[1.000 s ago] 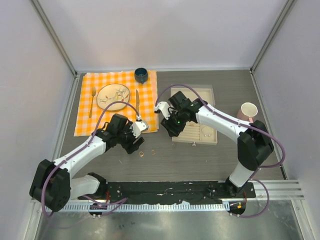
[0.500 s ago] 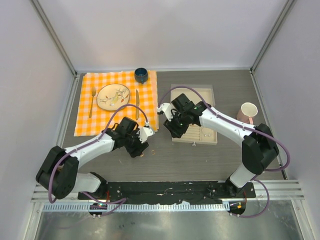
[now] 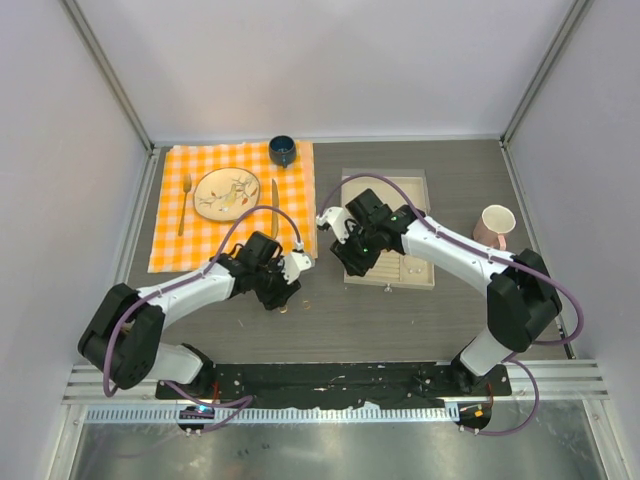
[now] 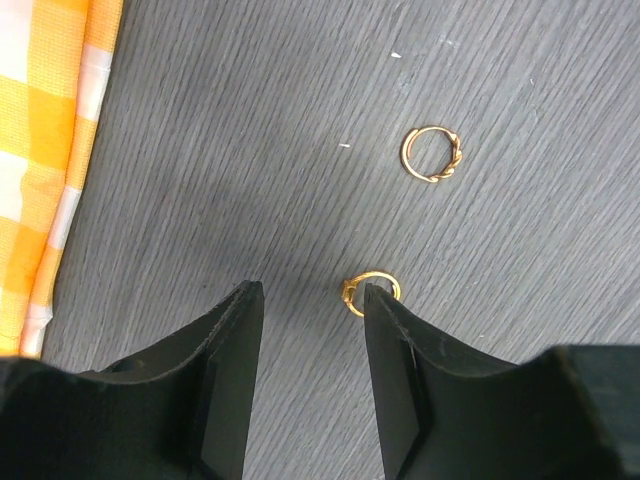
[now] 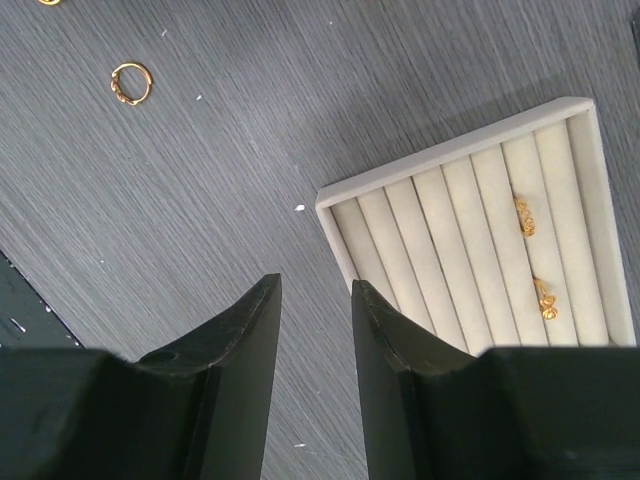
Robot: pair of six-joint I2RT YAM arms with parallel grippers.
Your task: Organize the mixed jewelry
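Two small gold rings lie on the dark table. In the left wrist view the near ring [image 4: 368,292] sits right at my right fingertip, and the twisted ring [image 4: 432,154] lies farther off. My left gripper [image 4: 310,295] is open and empty, low over the table beside the near ring; it shows from above [image 3: 283,297]. My right gripper [image 5: 315,288] is open and empty, over the table by the corner of the beige ring tray [image 5: 345,195], which holds two gold pieces [image 5: 525,216] in its slots. It also shows in the top view [image 3: 352,262]. A thin silver hoop [image 3: 414,264] lies on the tray.
An orange checked cloth [image 3: 168,240] at the back left carries a plate [image 3: 226,193], fork [image 3: 185,203] and knife [image 3: 274,205]. A dark blue cup [image 3: 282,150] stands on its back right corner. A pink mug [image 3: 495,224] stands right of the tray.
My left gripper has moved right and lower to the gold rings on the table. My right gripper has shifted slightly, staying near the tray's left edge.
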